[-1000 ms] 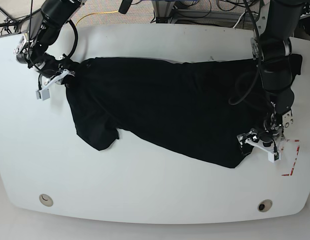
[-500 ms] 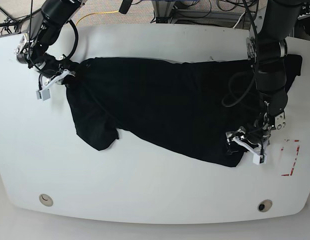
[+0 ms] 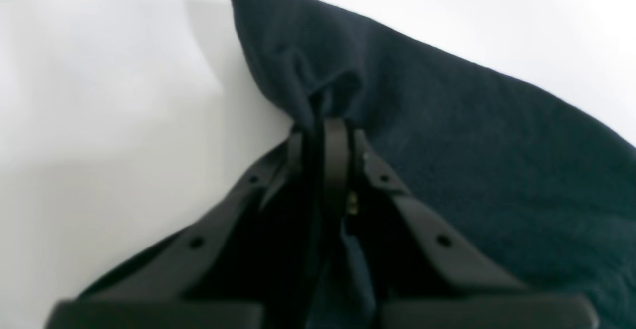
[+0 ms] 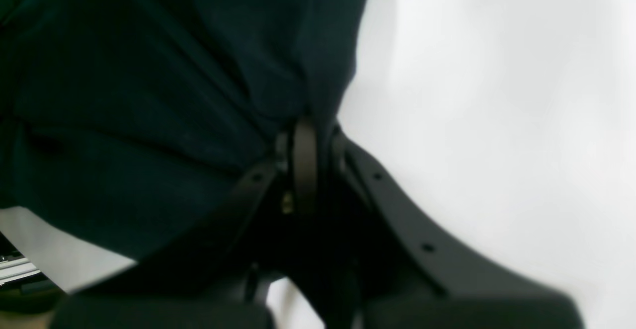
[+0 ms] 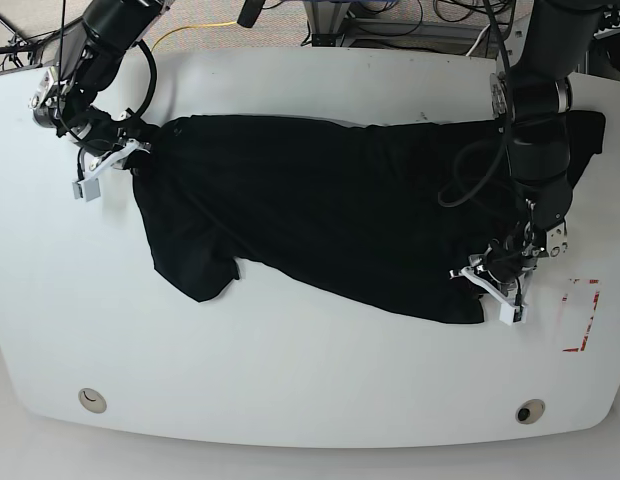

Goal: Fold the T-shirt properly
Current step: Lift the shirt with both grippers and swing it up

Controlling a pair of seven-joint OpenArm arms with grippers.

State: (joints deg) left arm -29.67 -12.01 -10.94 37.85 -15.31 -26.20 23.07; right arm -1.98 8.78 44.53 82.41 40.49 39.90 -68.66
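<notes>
The left gripper (image 5: 487,283) has just closed onto the hem corner of the black T-shirt (image 5: 330,215) spread across the white table (image 5: 290,380); the right gripper (image 5: 130,150) stays clamped at the opposite end, so folding can begin.

Hidden, cropped or unclear items, placed relative to the T-shirt (image 5: 330,215). Far corner of the T-shirt behind the left arm (image 5: 535,140): partly covered by the arm, outline incomplete. Left gripper (image 5: 487,283) at the T-shirt's near corner: fingertips too small to separate in the base view; in the left wrist view the pinched fold runs down between the fingers (image 3: 336,162) and is lost in shadow, gripper body cut by the lower edge, whole picture soft. Right gripper (image 5: 140,152) at the opposite edge: tips buried in cloth. Right wrist view: T-shirt cut by top and left edges, blurred; clutter below it at lower left unidentifiable. Both arms' upper parts: cut by the base view's top edge.
</notes>
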